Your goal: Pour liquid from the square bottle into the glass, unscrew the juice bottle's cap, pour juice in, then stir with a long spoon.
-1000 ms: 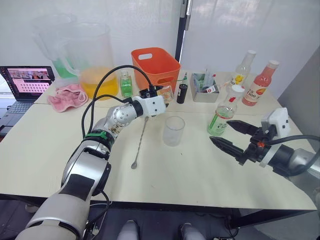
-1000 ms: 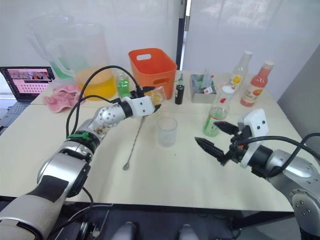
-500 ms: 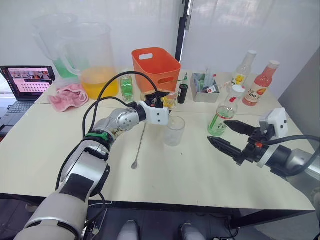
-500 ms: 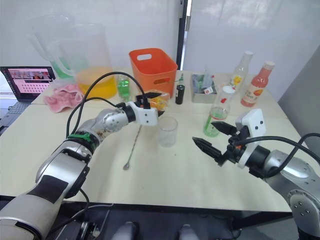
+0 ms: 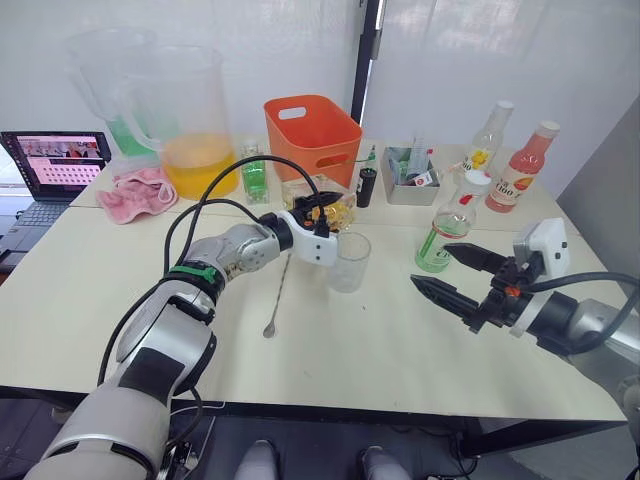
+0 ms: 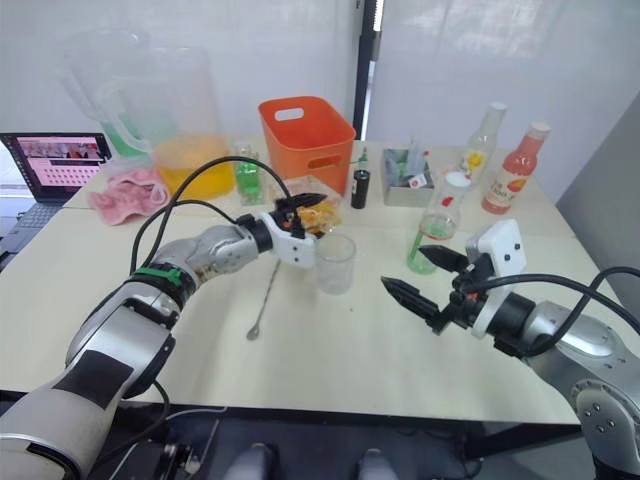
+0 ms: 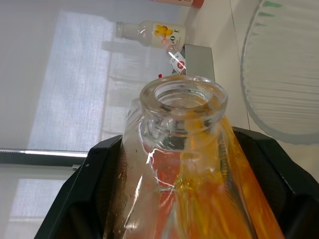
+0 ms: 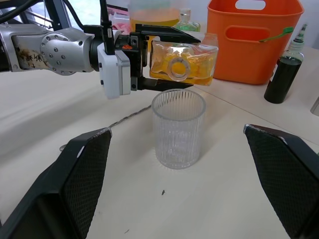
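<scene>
Since a second ago: square bottle [image 8: 183,63] tipped further, now near horizontal, mouth just above the glass [image 8: 178,128] rim (stopper off), no liquid falling yet. Left claw [image 6: 303,212] clenched on it for the pour. Right claw [image 6: 422,282] spread wide, hovering near the juice bottle [image 5: 444,232].

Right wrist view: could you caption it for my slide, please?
Left gripper tips the square bottle over the glass.
</scene>
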### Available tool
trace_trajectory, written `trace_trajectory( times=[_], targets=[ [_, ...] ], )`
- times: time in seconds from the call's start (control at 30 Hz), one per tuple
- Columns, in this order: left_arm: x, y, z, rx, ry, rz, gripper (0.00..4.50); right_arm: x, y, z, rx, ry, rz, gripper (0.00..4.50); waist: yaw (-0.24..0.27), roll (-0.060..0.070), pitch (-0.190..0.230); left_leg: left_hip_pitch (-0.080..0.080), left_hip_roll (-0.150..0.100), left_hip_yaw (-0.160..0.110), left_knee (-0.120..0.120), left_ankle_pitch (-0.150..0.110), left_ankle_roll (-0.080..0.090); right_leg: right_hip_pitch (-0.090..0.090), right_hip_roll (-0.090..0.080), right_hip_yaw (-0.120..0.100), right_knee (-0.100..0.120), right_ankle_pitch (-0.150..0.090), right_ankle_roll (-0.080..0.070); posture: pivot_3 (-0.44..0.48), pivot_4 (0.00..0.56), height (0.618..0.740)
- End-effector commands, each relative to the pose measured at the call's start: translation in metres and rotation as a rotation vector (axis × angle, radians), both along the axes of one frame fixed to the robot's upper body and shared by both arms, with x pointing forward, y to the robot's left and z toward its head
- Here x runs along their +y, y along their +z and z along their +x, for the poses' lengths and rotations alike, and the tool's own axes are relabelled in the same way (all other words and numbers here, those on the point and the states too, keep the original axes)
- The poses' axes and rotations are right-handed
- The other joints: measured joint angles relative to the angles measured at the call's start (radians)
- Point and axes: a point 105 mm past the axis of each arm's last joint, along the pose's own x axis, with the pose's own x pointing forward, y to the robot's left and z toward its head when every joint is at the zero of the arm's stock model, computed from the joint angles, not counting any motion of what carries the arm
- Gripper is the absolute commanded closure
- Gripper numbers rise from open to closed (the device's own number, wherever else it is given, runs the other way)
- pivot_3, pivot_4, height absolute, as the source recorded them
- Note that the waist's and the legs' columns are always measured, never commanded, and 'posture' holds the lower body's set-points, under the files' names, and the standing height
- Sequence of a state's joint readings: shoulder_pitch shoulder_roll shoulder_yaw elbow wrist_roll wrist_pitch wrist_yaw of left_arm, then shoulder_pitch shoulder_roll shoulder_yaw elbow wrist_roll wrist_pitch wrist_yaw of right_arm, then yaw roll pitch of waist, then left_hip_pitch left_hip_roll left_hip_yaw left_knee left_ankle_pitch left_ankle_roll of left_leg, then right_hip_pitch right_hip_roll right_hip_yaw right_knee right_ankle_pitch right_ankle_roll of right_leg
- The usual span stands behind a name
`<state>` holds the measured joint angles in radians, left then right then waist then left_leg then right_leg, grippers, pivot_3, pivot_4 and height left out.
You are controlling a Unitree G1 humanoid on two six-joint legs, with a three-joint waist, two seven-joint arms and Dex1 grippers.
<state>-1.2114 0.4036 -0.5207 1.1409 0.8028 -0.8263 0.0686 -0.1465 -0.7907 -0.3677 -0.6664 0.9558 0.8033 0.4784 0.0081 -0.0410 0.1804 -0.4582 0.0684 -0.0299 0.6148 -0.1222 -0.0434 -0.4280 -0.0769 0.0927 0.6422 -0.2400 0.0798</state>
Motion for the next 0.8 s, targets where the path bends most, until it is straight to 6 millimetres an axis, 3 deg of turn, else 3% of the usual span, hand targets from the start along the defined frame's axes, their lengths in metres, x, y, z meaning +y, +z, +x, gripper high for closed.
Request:
trace_trajectory(
  times=[0.03, 0.8],
  targets=[
    [-0.006, 0.048, -0.001, -0.166, -0.022, -0.065, 1.70, 0.005, 0.005, -0.005, -0.046, 0.017, -0.011, 0.00, 0.001, 0.000, 0.000, 0.000, 0.000, 0.000, 0.000, 0.000, 0.000, 0.000, 0.000, 0.000, 0.000, 0.000, 0.000, 0.000, 0.150, 0.703],
    [-0.024, 0.060, -0.012, -0.341, -0.117, 0.022, 1.70, 0.009, -0.001, -0.005, -0.041, 0.013, 0.015, 0.00, 0.002, 0.000, 0.000, 0.000, 0.000, 0.000, 0.000, 0.000, 0.000, 0.000, 0.000, 0.000, 0.000, 0.000, 0.001, 0.000, 0.150, 0.703]
  ],
)
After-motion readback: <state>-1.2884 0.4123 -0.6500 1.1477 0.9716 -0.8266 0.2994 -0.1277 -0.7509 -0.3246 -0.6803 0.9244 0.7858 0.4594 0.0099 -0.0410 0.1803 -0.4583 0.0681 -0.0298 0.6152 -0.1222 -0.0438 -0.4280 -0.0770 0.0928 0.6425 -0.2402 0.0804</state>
